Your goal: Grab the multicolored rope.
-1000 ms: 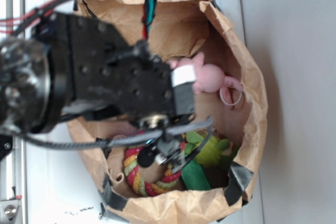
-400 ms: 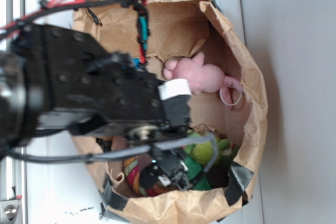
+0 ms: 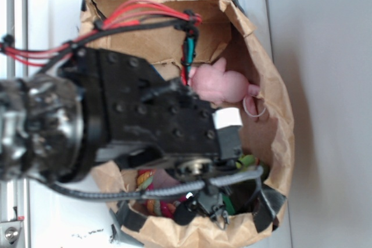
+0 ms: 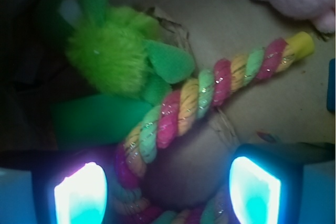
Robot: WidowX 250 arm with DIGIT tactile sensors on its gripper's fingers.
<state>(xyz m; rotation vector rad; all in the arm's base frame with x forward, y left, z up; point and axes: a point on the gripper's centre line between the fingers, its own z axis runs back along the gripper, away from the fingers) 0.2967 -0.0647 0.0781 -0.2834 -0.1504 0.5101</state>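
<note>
The multicolored rope (image 4: 210, 90), a thick twisted cord of pink-red, yellow and pale green, lies curved on the floor of the brown paper bag (image 3: 278, 91). One straight end runs up to the right and its bend curls low between my fingers. My gripper (image 4: 168, 187) is open just above that bend, with one glowing pad (image 4: 81, 195) on each side and not touching it. From the outside view, my gripper (image 3: 204, 210) is down inside the bag. The arm hides most of the rope (image 3: 147, 180).
A green plush toy (image 4: 113, 59) lies right beside the rope's left side, touching it. A pink plush (image 3: 224, 85) rests deeper in the bag. The bag's paper walls close in all round, with dark tape (image 3: 268, 201) at its near corners.
The arm has moved right and lower into the bag, so the gripper now sits over the rope's bend. It covers more of the rope and the green plush than before.
</note>
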